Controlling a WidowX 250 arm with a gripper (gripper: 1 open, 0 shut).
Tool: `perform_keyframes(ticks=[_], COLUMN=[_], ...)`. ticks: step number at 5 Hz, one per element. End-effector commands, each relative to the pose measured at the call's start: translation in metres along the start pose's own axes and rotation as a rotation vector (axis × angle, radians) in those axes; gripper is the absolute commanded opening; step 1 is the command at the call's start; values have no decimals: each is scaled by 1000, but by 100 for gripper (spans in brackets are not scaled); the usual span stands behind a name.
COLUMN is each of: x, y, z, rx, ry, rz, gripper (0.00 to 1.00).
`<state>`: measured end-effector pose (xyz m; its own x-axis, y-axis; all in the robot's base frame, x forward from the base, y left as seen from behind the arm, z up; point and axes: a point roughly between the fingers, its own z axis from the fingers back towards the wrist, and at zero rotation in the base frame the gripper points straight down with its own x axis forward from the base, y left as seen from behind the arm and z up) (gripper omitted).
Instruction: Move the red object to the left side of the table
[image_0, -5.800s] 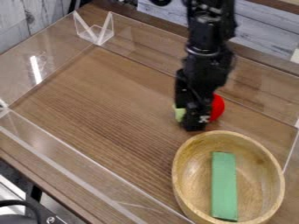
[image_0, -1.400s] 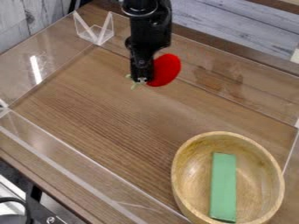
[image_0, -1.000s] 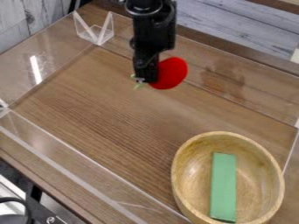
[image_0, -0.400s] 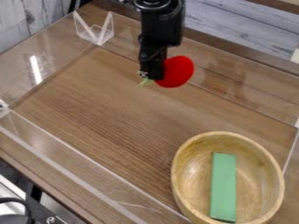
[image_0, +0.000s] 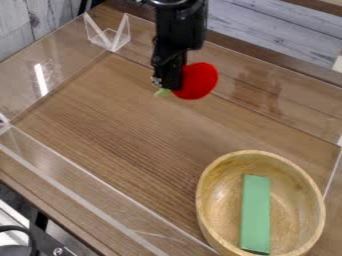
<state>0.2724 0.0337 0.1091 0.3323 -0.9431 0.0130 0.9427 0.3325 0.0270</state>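
The red object (image_0: 199, 80), a small round toy fruit with a green leafy stub at its lower left, hangs at the fingertips of my gripper (image_0: 168, 84). The black gripper points down and is shut on the red object, holding it by its left side just above the table (image_0: 120, 150). This is over the back middle of the wood-grain top. The fingertips themselves are partly hidden by the fruit and the arm.
A round light wooden bowl (image_0: 214, 175) stands at the front right with a flat green block (image_0: 255, 212) lying in it. Low clear acrylic walls (image_0: 54, 60) border the tabletop, and a clear folded stand (image_0: 107, 33) sits at the back left corner.
Since the earliest frame the gripper has carried the red object from beside the bowl up and left to the back middle. Over the last second it has barely shifted.
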Motion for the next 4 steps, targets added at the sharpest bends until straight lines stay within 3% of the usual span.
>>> perform_keyframes(ticks=[1,3,4], x=[-4,-13,-27], y=[13,10,-2], z=[21,-4,2], rx=[52,44,36], ry=[-14,-5,3], rz=[13,44,80], gripper=[0,0,0])
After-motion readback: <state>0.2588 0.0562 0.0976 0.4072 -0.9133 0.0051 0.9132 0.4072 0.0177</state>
